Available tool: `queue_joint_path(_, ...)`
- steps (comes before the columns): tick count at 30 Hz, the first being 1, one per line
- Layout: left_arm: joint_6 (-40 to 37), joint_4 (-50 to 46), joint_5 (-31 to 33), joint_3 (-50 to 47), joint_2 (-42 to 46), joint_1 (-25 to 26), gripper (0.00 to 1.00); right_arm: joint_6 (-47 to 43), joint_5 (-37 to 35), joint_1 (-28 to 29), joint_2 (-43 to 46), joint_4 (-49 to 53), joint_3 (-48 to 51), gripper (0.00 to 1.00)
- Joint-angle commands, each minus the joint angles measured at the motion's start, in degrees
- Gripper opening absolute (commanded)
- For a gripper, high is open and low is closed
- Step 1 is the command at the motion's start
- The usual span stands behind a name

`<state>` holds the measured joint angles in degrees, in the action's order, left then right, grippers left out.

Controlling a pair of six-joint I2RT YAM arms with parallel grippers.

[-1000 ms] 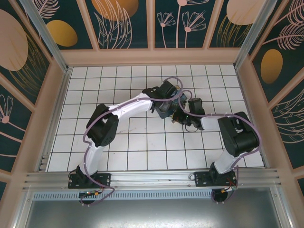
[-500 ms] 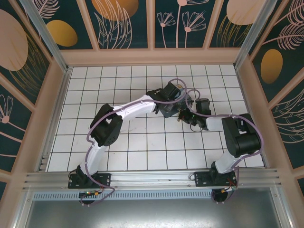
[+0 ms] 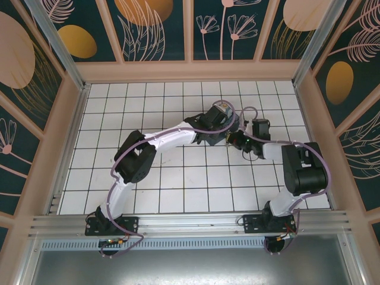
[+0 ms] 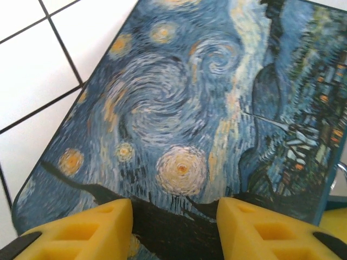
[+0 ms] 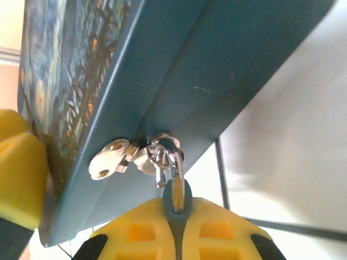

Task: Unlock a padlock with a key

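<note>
Left pincer (image 4: 173,208): its yellow fingers stand apart over the near end of the dark blue, swirl-painted rectangular box (image 4: 179,108), clasping nothing I can make out. It should bear down firmly so the box cannot slide.

Right pincer (image 5: 176,205): clenched on what looks like the thin silvery metal key (image 5: 176,187), seen edge-on. Small silvery metal keys on a ring hang just beyond its fingertips, at the box's teal side. Turn the wrist slowly about the key's own axis, without pulling sideways.
</note>
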<state>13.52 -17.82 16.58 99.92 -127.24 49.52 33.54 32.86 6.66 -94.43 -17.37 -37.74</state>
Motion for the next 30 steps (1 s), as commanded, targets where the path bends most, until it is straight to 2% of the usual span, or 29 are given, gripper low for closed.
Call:
queue_joint_path(1,-2.1,-15.7,-0.3,-5.2,-9.3,-1.0,0.45,2.0,4.9,-7.4,-4.2,-6.1,-5.5,0.0)
queue_joint_path(2,-1.9,-15.8,-0.3,-5.0,-9.7,-0.8,0.45,-0.3,6.8,-7.6,-6.8,-0.9,-10.1,0.0)
queue_joint_path(4,-1.8,-15.8,-0.1,-4.9,-10.0,-0.7,0.45,-3.0,4.6,-7.4,-8.8,4.5,-14.4,0.0)
queue_joint_path(7,-1.6,-15.8,0.0,-4.7,-10.2,-0.7,0.45,-2.6,1.7,-8.5,-8.3,5.3,-14.6,0.0)
queue_joint_path(9,-1.6,-16.2,-0.1,-4.1,-10.7,-0.7,0.45,-2.5,2.9,-9.1,-8.4,5.8,-14.5,0.0)
queue_joint_path(12,-1.6,-16.5,0.2,-3.7,-11.3,-0.7,0.45,-5.9,0.5,-9.2,-9.6,12.3,-16.8,0.0)
queue_joint_path(16,-1.2,-16.2,0.5,-3.9,-11.5,-0.7,0.45,-5.0,1.0,-9.4,-8.1,10.5,-14.3,0.0)
queue_joint_path(19,-1.1,-16.1,0.3,-3.6,-10.9,-0.7,0.52,-5.0,-0.1,-8.5,-5.1,10.7,-11.2,0.0)
queue_joint_path(22,-0.9,-15.6,0.2,-3.1,-9.4,-0.7,0.66,-4.1,-1.5,-8.5,-1.8,10.3,-7.3,0.01)
queue_joint_path(24,-0.8,-16.2,0.5,-1.8,-8.3,-0.7,0.72,-3.5,-2.8,-8.8,0.1,10.5,-5.1,0.14)
queue_joint_path(27,-0.7,-17.1,1.8,0.7,-5.8,-0.7,0.82,-2.4,-4.6,-9.7,3.8,10.8,-2.5,0.42)
queue_joint_path(30,-0.4,-18.1,3.1,3.4,-2.3,-0.7,0.95,-2.0,-6.1,-10.9,8.0,12.5,-0.9,0.59)
